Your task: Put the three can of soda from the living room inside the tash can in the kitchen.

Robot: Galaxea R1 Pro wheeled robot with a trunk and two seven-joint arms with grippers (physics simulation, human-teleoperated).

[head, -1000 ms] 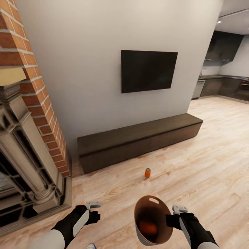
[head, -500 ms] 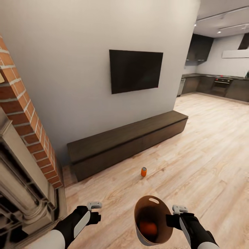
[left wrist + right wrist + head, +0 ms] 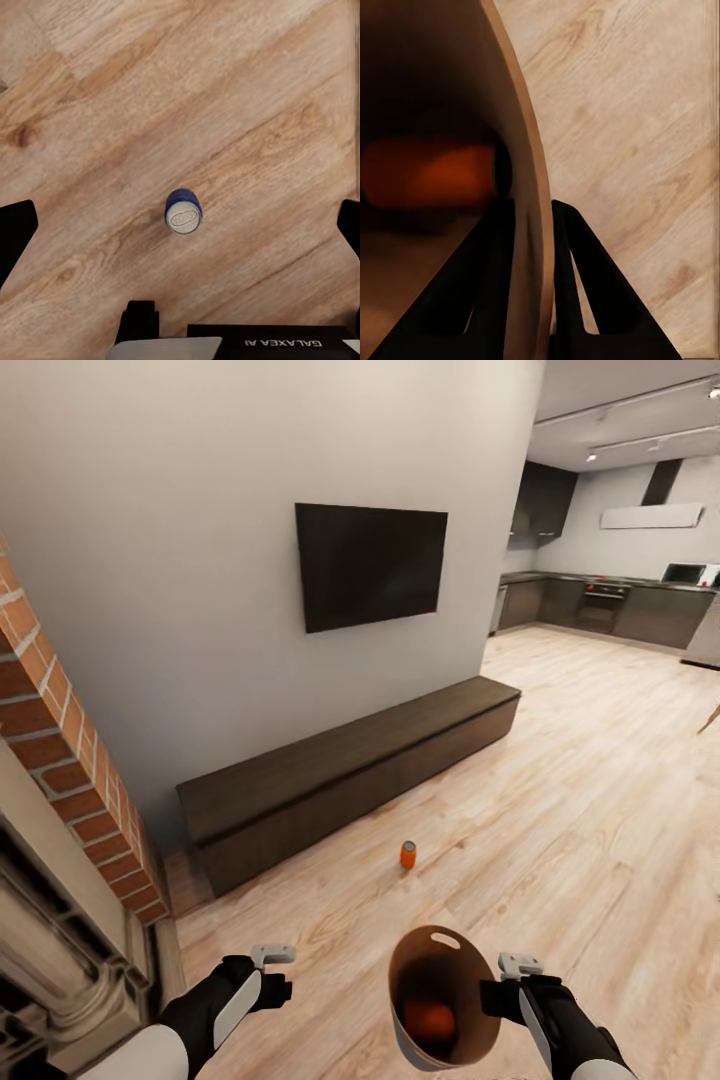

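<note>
My right fingers (image 3: 529, 217) pinch the wall of the bin (image 3: 480, 1040) — one orange can (image 3: 430, 1020) is inside. My left fingers (image 3: 275, 972) are open, empty. On the floor wait another orange can (image 3: 408, 854) and the blue can (image 3: 184, 211) — the kitchen (image 3: 610, 600) is far.

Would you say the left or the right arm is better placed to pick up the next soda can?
Probably the left. The left gripper is open and empty, with the dark blue can upright on the floor between its fingers. The right gripper is shut on the bin's wall, which already holds an orange can.
</note>
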